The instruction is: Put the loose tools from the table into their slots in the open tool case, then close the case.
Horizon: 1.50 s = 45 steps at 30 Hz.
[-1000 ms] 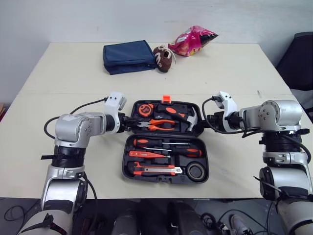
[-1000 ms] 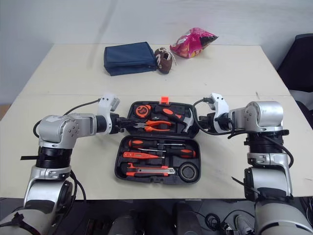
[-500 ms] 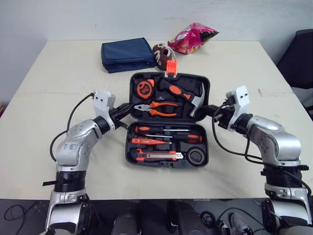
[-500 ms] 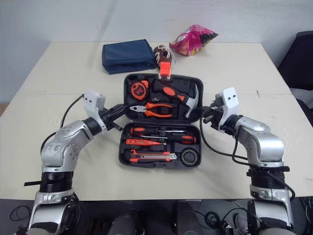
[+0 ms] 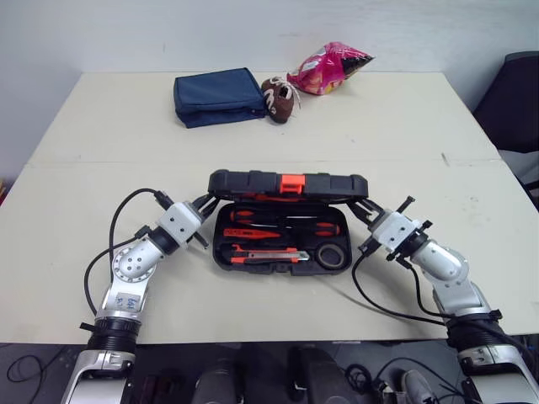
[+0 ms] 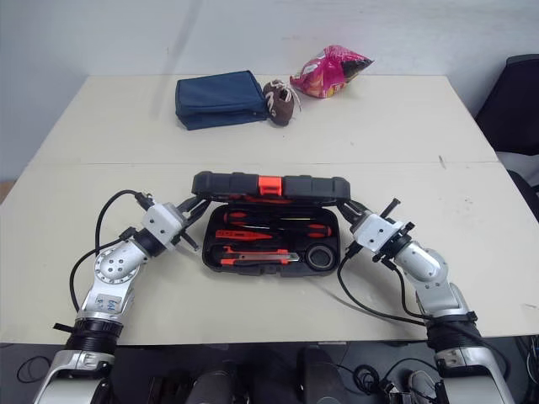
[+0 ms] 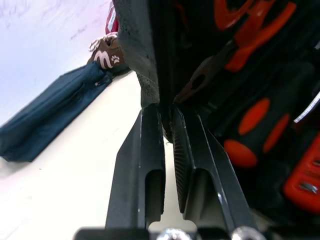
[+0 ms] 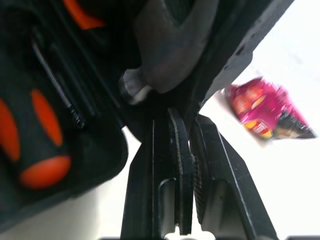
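Note:
The black tool case [image 5: 282, 252] lies at the table's near middle. Its lid [image 5: 288, 182], with an orange latch, stands about upright at the base's back edge. Screwdrivers [image 5: 282, 227], a utility knife [image 5: 261, 251] and a tape roll [image 5: 334, 257] sit in the base's slots. My left gripper [image 5: 205, 202] is shut on the lid's left edge [image 7: 132, 40], and pliers [image 7: 235, 55] show clipped inside the lid. My right gripper [image 5: 360, 209] is shut on the lid's right edge, beside the hammer head [image 8: 165, 45].
A blue pouch [image 5: 219, 95], a small brown shoe [image 5: 280, 87] and a pink snack bag [image 5: 331, 65] lie at the table's far side. A dark chair [image 5: 514, 109] stands off the right edge.
The lid has swung up from lying open to about upright. Both grippers rose with it, still holding its edges.

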Available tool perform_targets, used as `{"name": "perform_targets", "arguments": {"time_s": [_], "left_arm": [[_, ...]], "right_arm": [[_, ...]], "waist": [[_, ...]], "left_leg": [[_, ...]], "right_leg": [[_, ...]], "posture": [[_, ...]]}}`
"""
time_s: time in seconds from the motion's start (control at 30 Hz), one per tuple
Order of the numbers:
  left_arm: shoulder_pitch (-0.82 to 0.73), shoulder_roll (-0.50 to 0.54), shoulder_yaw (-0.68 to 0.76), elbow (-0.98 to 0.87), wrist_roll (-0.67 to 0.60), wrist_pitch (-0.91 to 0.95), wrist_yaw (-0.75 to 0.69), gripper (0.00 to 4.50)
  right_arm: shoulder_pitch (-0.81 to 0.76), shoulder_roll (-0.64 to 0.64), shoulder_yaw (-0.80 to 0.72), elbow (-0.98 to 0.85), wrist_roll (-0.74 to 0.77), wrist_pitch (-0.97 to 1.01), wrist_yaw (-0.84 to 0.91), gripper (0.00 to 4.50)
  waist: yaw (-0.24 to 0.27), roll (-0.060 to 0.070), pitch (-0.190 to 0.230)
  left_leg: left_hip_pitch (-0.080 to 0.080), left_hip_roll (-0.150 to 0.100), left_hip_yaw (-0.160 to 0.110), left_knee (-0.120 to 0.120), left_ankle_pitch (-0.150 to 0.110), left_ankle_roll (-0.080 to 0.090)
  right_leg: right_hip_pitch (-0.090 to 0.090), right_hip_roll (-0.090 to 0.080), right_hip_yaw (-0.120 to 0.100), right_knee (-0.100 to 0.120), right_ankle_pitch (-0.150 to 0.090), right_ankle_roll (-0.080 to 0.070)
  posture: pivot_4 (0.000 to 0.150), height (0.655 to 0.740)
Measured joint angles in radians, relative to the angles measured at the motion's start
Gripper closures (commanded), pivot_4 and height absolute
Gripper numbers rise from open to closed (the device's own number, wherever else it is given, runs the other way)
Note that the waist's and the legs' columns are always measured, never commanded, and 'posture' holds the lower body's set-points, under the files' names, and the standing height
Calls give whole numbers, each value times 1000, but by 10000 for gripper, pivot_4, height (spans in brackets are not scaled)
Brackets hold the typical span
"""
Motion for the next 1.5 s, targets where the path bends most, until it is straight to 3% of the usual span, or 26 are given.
{"name": "perform_targets", "arguments": {"time_s": [0.03, 0.07, 0.23, 0.33, 0.47, 0.5, 0.57, 0.63, 0.7, 0.73, 0.77, 0.8, 0.9, 1.07, 1.17, 1.33, 1.5], "left_arm": [[0, 2, -1, 13, -2, -11, -3, 44867], [0, 3, -1, 21, -9, -18, -7, 41270], [135, 90, 84, -45, -72, 18, -26, 22037], [276, 205, 170, -97, -102, 76, -66, 22037], [314, 229, 244, -101, -169, 151, -85, 22037], [315, 230, 256, -103, -185, 167, -89, 21579], [288, 251, 267, -115, -258, 309, -116, 21421], [230, 296, 269, -124, -307, 452, -150, 27042], [84, 297, 210, -145, -328, 595, -171, 34594], [30, 295, 165, -165, -321, 632, -177, 39578], [-16, 294, 121, -190, -306, 658, -183, 43808], [-54, 287, 87, -193, -289, 674, -189, 44850], [-251, 192, -15, -70, -241, 720, -201, 44850], [-486, 84, -173, 314, -106, 604, -273, 44850], [-513, 64, -172, 498, -90, 506, -323, 44850], [-520, 35, -146, 610, -97, 421, -437, 44850], [-389, 114, -111, 455, -169, 464, -658, 44850]], "right_arm": [[-4, -7, 7, 17, -24, -27, -20, 45000], [-8, -18, 15, 23, -38, -41, -26, 36551], [81, -145, -22, 26, -58, -41, -1, 14586], [160, -238, -65, 19, -53, -48, 13, 14586], [203, -254, -78, 10, -22, -42, 46, 14586], [209, -254, -83, 3, -9, -37, 52, 16741], [328, -287, -105, -132, 184, 132, 167, 23406], [456, -332, -105, -293, 379, 335, 310, 33396], [484, -349, -72, -438, 498, 538, 388, 43626], [479, -356, -52, -503, 535, 618, 404, 45000], [475, -359, -41, -570, 571, 702, 419, 45000], [474, -361, -40, -609, 587, 759, 432, 45000], [428, -368, 47, -638, 562, 872, 488, 45000], [273, -234, 161, -639, 506, 947, 512, 45000], [255, -215, 163, -632, 492, 962, 514, 45000], [227, -197, 158, -630, 461, 990, 509, 45000], [18, -153, 167, -451, 359, 975, 480, 45000]], "waist": [[0, 0, 0], [-1, 0, 0], [-11, 1, 0], [-19, 1, 0], [-21, 1, 0], [-20, 1, 0], [-3, 1, 1], [11, 0, 0], [15, 0, 0], [15, 0, 0], [15, 0, 0], [12, 0, 0], [16, -1, 0], [3, -2, -1], [4, -3, -1], [5, -4, 0], [-13, -2, 1]], "left_leg": [[2, 0, 0, 0, 0, 0], [3, 0, 0, 0, 0, 0], [2, 2, -1, -4, -1, -1], [3, 3, -2, -3, 0, -1], [14, 2, -3, -5, -2, -1], [14, 1, -3, -6, -2, -1], [13, 0, -6, -10, -1, -2], [12, 1, -9, -13, 0, -3], [12, 0, -9, -10, 1, -1], [12, -1, -9, -8, 1, -1], [13, -1, -9, -8, 1, -1], [14, -1, -9, -8, 1, -1], [12, 0, -11, -5, 1, -1], [11, -1, -8, -2, -1, -3], [7, 0, -7, -1, -1, -3], [7, 0, -8, 2, 0, -1], [6, 1, -8, 1, -1, -1]], "right_leg": [[2, 0, 0, 0, 0, 0], [3, 0, 0, 0, 0, 0], [2, 0, 3, -2, -1, -2], [2, 0, 3, -2, -1, -3], [16, 0, 2, -4, -2, -3], [16, -1, 2, -4, -2, -3], [16, -1, 1, -6, -2, -3], [16, 0, -2, -7, -2, -4], [16, -1, -2, -6, -1, -3], [17, -1, -2, -6, 0, -3], [18, -1, -2, -6, 0, -2], [19, -1, -1, -7, 0, -2], [20, 1, -4, -8, 0, -3], [18, 8, -9, -7, 0, -3], [12, 6, -10, -5, 0, -3], [13, 2, -12, -3, 0, -3], [11, 1, -11, -1, 0, -4]], "posture": [[1500, 7400], [1500, 7400], [1500, 7400], [1500, 7400], [1500, 7400], [1500, 7400], [1500, 7400], [1500, 7400], [1500, 7400], [1500, 7400], [1500, 7400], [1500, 7400], [1500, 7400], [1500, 7400], [1500, 7400], [1500, 7400], [1500, 7400]]}}
